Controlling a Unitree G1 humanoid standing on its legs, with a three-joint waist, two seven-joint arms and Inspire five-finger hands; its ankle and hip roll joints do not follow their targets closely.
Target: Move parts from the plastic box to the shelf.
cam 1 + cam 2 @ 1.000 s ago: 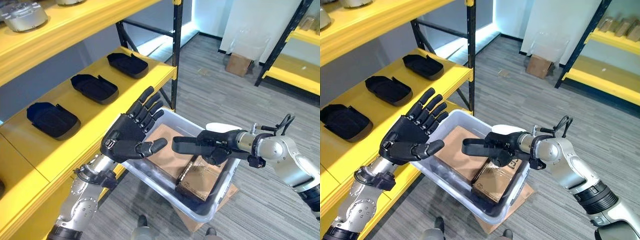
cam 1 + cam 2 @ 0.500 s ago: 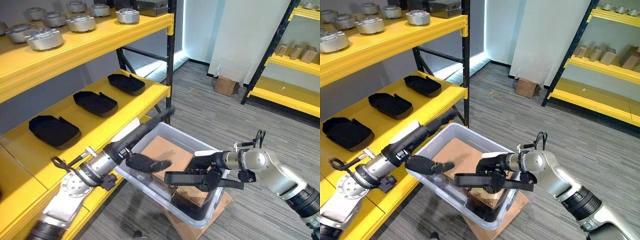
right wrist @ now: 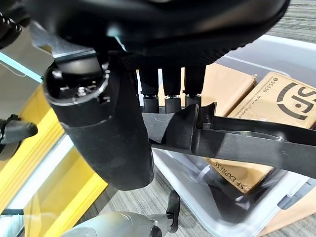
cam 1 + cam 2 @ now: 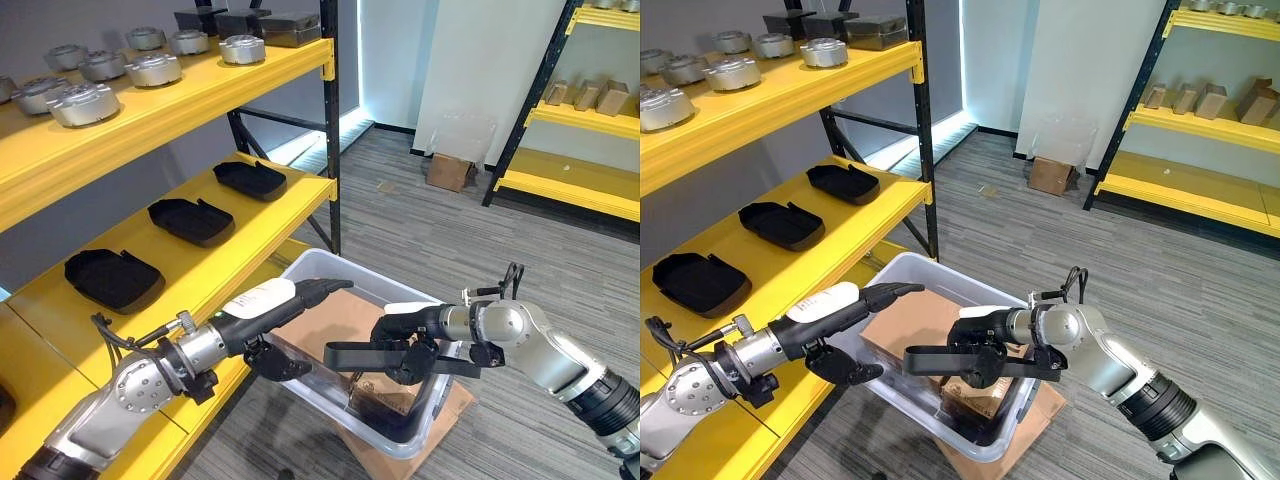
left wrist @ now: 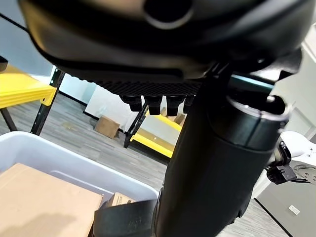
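My right hand (image 4: pixel 408 330) is shut on a long flat black part (image 4: pixel 352 356) and holds it level over the clear plastic box (image 4: pixel 352 272). In the right wrist view its fingers (image 3: pixel 170 96) curl over the part (image 3: pixel 232 143). My left hand (image 4: pixel 300 292) reaches out edge-on over the box's left rim, open, with fingers straight and thumb hanging down, just left of the part's free end. Three similar black parts (image 4: pixel 113 280), (image 4: pixel 190 221), (image 4: pixel 250 179) lie in a row on the yellow middle shelf (image 4: pixel 270 215).
Inside the box lie a large cardboard box (image 4: pixel 330 310) and a small cardboard carton (image 4: pixel 385 398). Round metal parts (image 4: pixel 150 68) fill the upper shelf. A black upright post (image 4: pixel 330 170) stands at the shelf's corner. Another yellow rack (image 4: pixel 570 190) stands across the grey floor.
The camera has tilted up. My left hand has turned from raised and spread to lying edge-on, stretched low over the box's rim. The right hand keeps hold of the black part.
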